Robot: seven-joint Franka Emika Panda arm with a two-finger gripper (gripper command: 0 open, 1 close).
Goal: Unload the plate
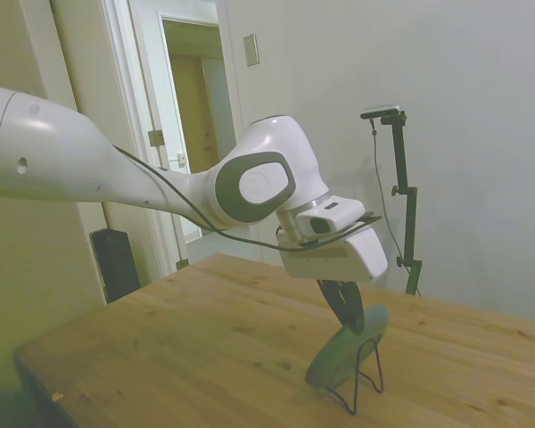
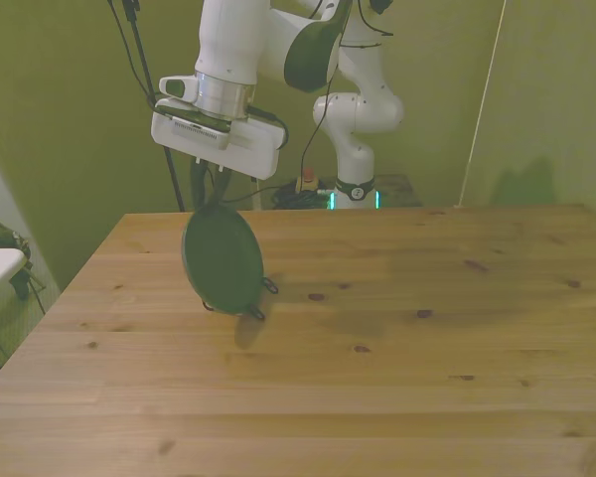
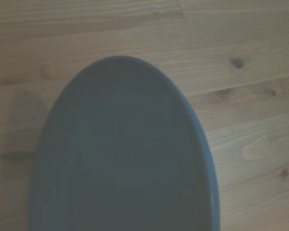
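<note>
The wooden table (image 2: pixel 397 338) carries the black wire stand (image 1: pixel 361 383). The plate (image 2: pixel 222 258) leans tilted in that stand (grey-green, plain). Directly above the stand, the gripper (image 1: pixel 346 308) has its fingers pressed together on the plate's upper rim.

no text, label, brand, number or sign can be read in any view

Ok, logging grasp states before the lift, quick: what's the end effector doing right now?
End effector: closed on the top rim of the plate, which sits in the wire stand.
</note>
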